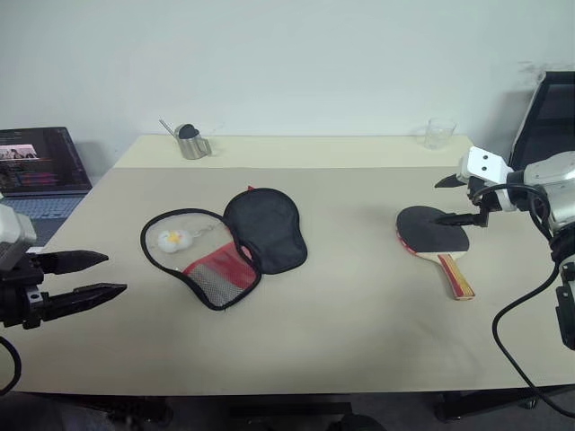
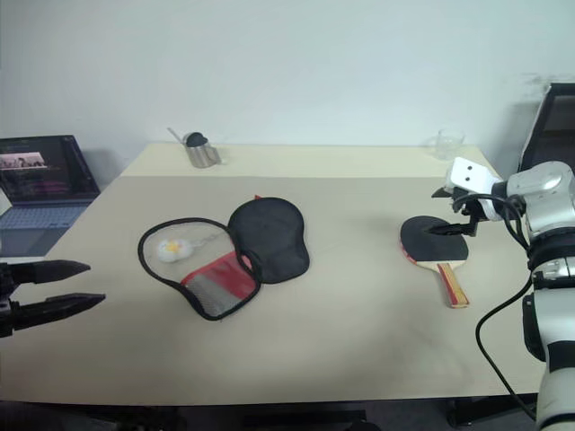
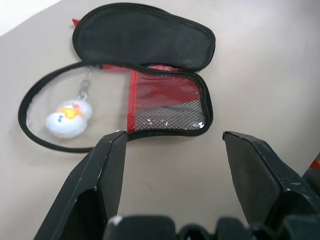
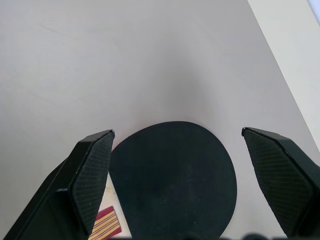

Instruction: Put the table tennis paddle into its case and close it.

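Your right gripper (image 1: 454,199) hangs wide apart over the table tennis paddle (image 1: 432,231), which lies flat at the table's (image 1: 359,305) right side; your left gripper (image 1: 94,276) is spread, empty, left of the case (image 1: 225,244), unzipped at mid-table.

Right gripper (image 1: 454,199): 2 slim black pointed fingers on a white block-shaped wrist housing, then a rounded silver-grey forearm segment. Black cables looping from the wrist down along the arm. Left gripper (image 1: 97,275): 2 black tapered fingers on a black base, light grey housing behind. Finger pads (image 4: 92,170) finely cross-hatched, matte black.
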